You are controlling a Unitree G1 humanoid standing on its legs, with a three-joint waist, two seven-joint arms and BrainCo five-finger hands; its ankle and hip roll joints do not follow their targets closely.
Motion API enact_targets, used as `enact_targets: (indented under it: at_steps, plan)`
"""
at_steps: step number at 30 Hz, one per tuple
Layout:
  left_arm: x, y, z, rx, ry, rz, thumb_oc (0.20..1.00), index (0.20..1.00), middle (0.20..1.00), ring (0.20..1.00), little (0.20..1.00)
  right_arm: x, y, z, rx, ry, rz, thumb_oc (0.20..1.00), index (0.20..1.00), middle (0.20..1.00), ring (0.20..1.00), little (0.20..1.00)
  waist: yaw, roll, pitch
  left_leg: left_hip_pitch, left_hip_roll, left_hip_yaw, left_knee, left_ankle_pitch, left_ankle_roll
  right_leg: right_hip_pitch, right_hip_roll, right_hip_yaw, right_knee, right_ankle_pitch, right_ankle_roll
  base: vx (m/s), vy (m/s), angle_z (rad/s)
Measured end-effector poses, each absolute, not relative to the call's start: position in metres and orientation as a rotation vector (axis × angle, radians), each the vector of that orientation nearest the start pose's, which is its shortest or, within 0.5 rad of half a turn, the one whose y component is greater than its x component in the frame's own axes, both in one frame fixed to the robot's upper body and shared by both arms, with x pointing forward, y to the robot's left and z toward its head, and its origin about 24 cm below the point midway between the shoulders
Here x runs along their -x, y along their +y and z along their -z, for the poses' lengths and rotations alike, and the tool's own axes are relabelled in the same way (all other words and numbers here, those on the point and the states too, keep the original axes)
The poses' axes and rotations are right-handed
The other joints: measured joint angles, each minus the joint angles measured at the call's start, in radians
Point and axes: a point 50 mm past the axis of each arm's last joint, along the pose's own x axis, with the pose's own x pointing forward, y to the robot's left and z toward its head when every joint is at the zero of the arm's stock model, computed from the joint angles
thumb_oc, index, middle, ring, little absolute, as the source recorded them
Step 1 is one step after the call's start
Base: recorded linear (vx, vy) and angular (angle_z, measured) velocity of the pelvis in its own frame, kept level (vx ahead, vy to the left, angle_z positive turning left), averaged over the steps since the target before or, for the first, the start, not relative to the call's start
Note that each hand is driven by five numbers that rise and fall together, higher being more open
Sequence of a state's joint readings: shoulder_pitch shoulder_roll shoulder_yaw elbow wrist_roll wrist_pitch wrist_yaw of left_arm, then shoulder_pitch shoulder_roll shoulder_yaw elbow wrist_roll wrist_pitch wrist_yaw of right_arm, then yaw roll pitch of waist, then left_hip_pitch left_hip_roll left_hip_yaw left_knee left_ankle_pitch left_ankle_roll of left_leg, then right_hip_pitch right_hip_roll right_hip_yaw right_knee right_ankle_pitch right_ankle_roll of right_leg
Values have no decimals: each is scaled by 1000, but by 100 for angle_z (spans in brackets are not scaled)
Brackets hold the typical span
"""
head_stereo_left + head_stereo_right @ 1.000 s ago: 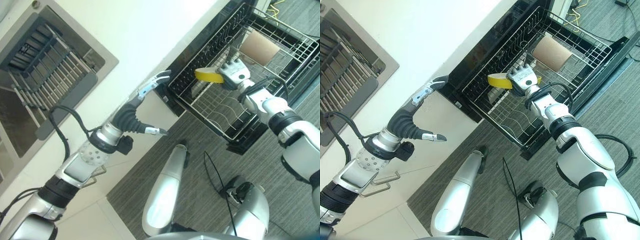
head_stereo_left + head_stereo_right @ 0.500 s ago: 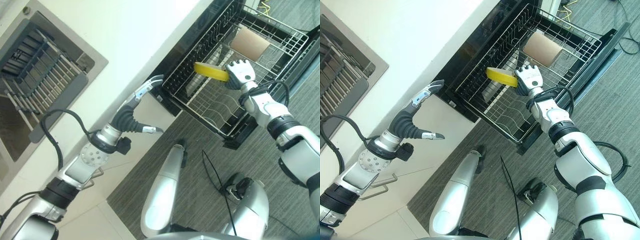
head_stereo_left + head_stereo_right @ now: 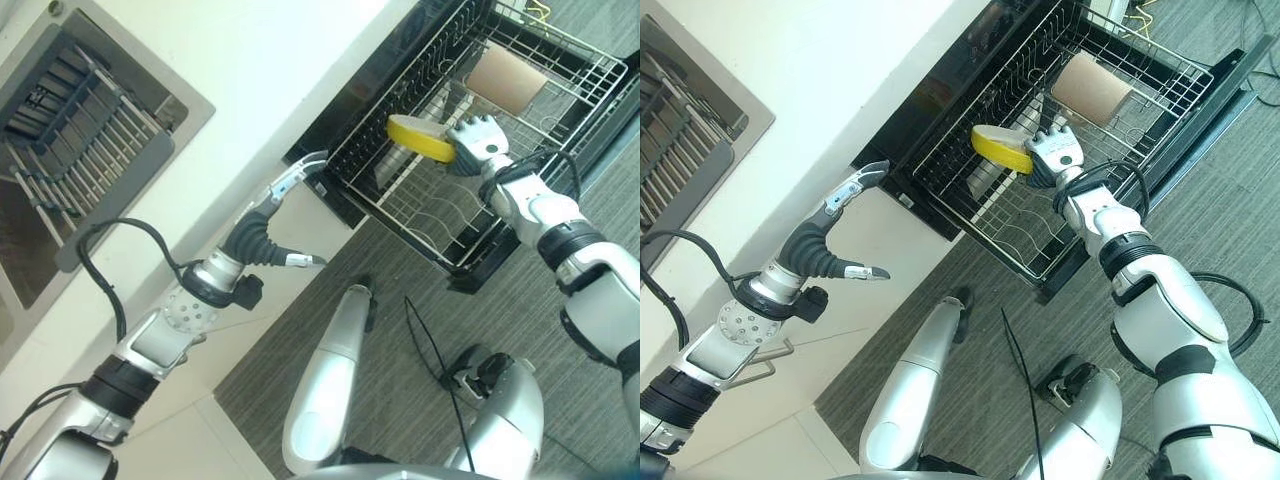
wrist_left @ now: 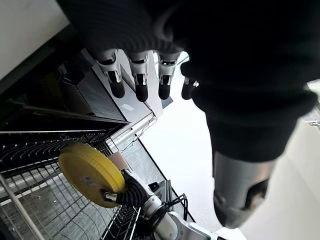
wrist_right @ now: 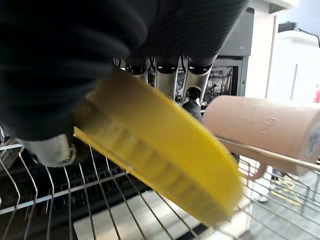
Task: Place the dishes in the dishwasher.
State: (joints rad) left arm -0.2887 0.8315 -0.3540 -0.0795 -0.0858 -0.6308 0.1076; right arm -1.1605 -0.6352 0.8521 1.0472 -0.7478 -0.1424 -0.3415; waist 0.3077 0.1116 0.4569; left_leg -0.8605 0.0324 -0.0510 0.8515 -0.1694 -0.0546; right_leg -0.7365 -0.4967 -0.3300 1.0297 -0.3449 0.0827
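Yellow plate [image 3: 420, 137] sits gripped in my right hand [image 3: 478, 143], fingers curled round its edge, above the pulled-out dishwasher rack [image 3: 440, 215], near a tan cup [image 3: 506, 78]. My left hand [image 3: 283, 205] hangs spread by the counter [image 3: 260, 60].

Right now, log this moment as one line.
right hand: shut on yellow plate | over dishwasher rack | left hand: open, idle

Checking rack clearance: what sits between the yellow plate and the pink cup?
The gripping fingers and rack wires separate the yellow plate in the right hand from the pink cup, per the right eye view.
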Motion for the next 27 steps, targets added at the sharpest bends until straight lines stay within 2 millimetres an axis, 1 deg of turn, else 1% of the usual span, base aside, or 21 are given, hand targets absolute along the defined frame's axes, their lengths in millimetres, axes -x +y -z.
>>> enact_targets:
  at_steps: [3, 8, 11, 17, 18, 19, 20, 23, 24, 25, 26, 27]
  plan:
    - [-254, 171, -173, -610, -820, 484, 1000, 1000, 1000, 1000, 1000, -409, -202, -182, 1951, -313, -75, 200, 200, 200, 200, 200, 4, -12, 7, -5, 1, -20, 7, -3, -5, 12, 3, -18, 5, -6, -9, 13, -22, 10]
    - [-254, 172, -174, -624, -815, 494, 1000, 1000, 1000, 1000, 1000, -408, -211, -177, 2029, -252, -118, 200, 200, 200, 200, 200, 8, -24, 10, -9, -1, -20, 8, -3, -5, 14, 2, -24, 0, -4, -9, -2, -1, 1]
    - [-254, 173, -174, -643, -809, 505, 1000, 1000, 1000, 1000, 1000, -408, -213, -177, 2044, -234, -131, 200, 200, 200, 200, 200, 7, -36, 17, -8, 0, -22, 7, -3, -5, 16, 3, -27, 2, -3, -10, 0, 0, 0]
    - [-250, 169, -179, -643, -835, 531, 1000, 1000, 1000, 1000, 1000, -407, -216, -176, 2045, -183, -170, 200, 200, 200, 200, 200, 10, -37, 17, 0, 0, -26, 3, -2, -5, 32, 2, -36, -3, -4, -10, -22, -4, 2]
    - [-250, 169, -179, -645, -834, 534, 1000, 1000, 1000, 1000, 1000, -407, -217, -176, 2046, -167, -179, 244, 244, 244, 244, 244, 12, -37, 17, 5, 0, -25, 0, -2, -5, 36, 2, -36, -5, -5, -10, 0, 0, 0]
    - [-249, 169, -179, -645, -836, 534, 1000, 1000, 1000, 1000, 1000, -407, -218, -176, 2034, -147, -192, 379, 379, 379, 379, 379, 14, -37, 17, 8, -1, -25, -3, -2, -5, 39, 2, -36, -6, -6, -10, 0, 0, 0]
    - [-249, 171, -180, -647, -835, 530, 1000, 1000, 1000, 1000, 1000, -407, -220, -177, 2013, -128, -207, 1000, 1000, 1000, 1000, 1000, 15, -38, 17, 10, -1, -25, -6, -2, -5, 41, 2, -38, -9, -6, -10, 0, 0, 0]
    - [-249, 175, -183, -651, -841, 517, 1000, 1000, 1000, 1000, 1000, -406, -224, -171, 1981, -17, -275, 1000, 1000, 1000, 1000, 1000, 24, -40, 16, 20, -2, -24, -16, -1, -6, 52, 2, -43, -18, -6, -10, -3, 3, 1]
    - [-247, 172, -185, -651, -853, 529, 1000, 1000, 1000, 1000, 1000, -404, -225, -163, 1946, 60, -338, 1000, 1000, 1000, 1000, 1000, 32, -40, 17, 19, -3, -23, -16, -1, -6, 52, 1, -43, -18, -8, -10, -2, 11, 4]
    - [-244, 170, -188, -648, -870, 543, 1000, 1000, 1000, 1000, 1000, -401, -224, -146, 1911, 132, -408, 1000, 1000, 1000, 1000, 1000, 40, -41, 17, 18, -5, -23, -16, -1, -7, 52, 0, -44, -19, -8, -9, -4, 16, 5]
    - [-243, 169, -188, -647, -874, 548, 1000, 1000, 1000, 1000, 1000, -399, -219, -134, 1879, 157, -448, 1000, 1000, 1000, 1000, 1000, 45, -42, 18, 16, -8, -23, -16, 0, -8, 52, -2, -44, -20, -9, -8, -4, 12, 6]
    - [-243, 169, -188, -651, -872, 554, 1000, 1000, 1000, 1000, 1000, -396, -214, -119, 1840, 217, -510, 1000, 1000, 1000, 1000, 1000, 51, -43, 20, 15, -11, -22, -15, 1, -9, 53, -4, -45, -22, -8, -7, -10, 47, 4]
